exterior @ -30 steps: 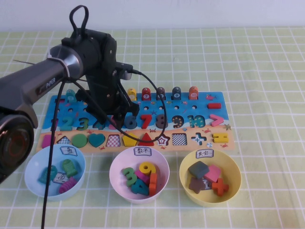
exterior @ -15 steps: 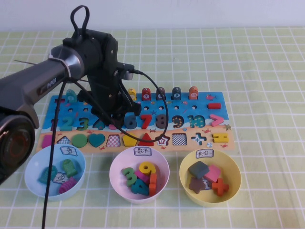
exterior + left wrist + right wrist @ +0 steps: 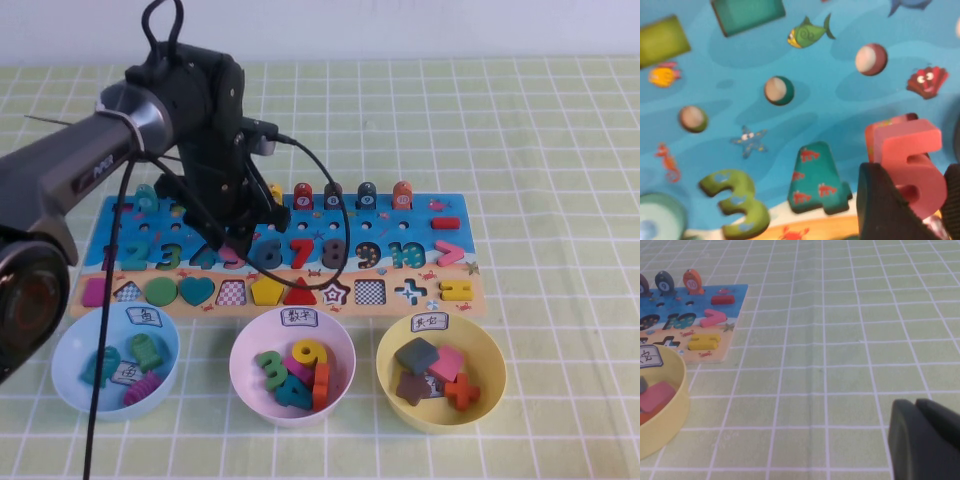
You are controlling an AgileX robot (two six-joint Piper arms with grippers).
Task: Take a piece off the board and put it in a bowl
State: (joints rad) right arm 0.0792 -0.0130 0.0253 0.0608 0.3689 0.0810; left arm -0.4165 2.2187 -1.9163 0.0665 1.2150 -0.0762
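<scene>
Left gripper (image 3: pixel 912 200) over board (image 3: pixel 440 205), number row, pads pinching pink 5 (image 3: pixel 912 165) by lower half. 5 upright between pads, tilted partly out of its slot beside teal 4 (image 3: pixel 817 177); in high view only sliver of pink shows under gripper. Pink-lilac bowl (image 3: pixel 250 345) lies toward robot, almost straight below gripper in high view, slightly right. Likely next: lift clear, pull back toward bowl. Right gripper (image 3: pixel 925 440) parked well right of board over bare cloth, nearly pressed together, holding nothing.

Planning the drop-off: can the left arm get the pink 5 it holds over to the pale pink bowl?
Probably yes. The left gripper is shut on the pink 5, tilted partly out of its slot, and the pink bowl sits open just ahead. The right gripper is parked far aside.
</scene>
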